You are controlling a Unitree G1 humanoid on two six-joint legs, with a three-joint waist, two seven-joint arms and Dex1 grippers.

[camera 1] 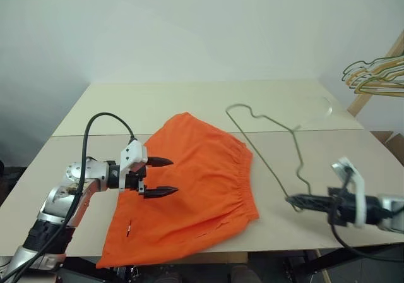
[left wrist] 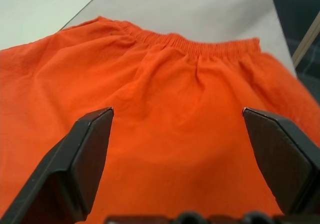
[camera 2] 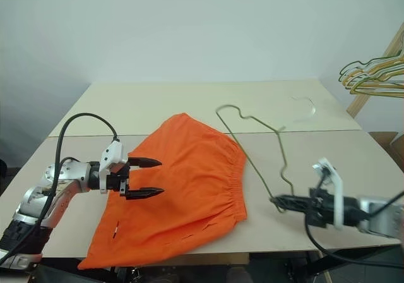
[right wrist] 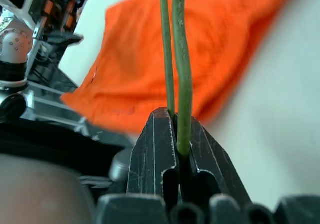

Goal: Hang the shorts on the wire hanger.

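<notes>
Left gripper spread over the shorts, right gripper pinching the wire hanger.

The left gripper (camera 1: 158, 177) hangs with fingers wide apart above the orange shorts (camera 1: 202, 188), which lie flat on the table (camera 1: 189, 103), waistband toward the right. Just beside the waistband, the wire hanger (camera 1: 265, 144) slants up, clamped at one corner by the closed right gripper (camera 1: 297, 201).

The shorts (camera 1: 189, 188) are soft matt orange cloth, crinkly at the elastic waistband. The wire hanger (camera 1: 271, 150) is thin, smooth, greenish metal. The counter (camera 1: 189, 100) looks like a smooth matt beige board. Left hand (camera 1: 165, 177) fingers (left wrist: 85, 159) are dark, slightly scuffed plastic.
</notes>
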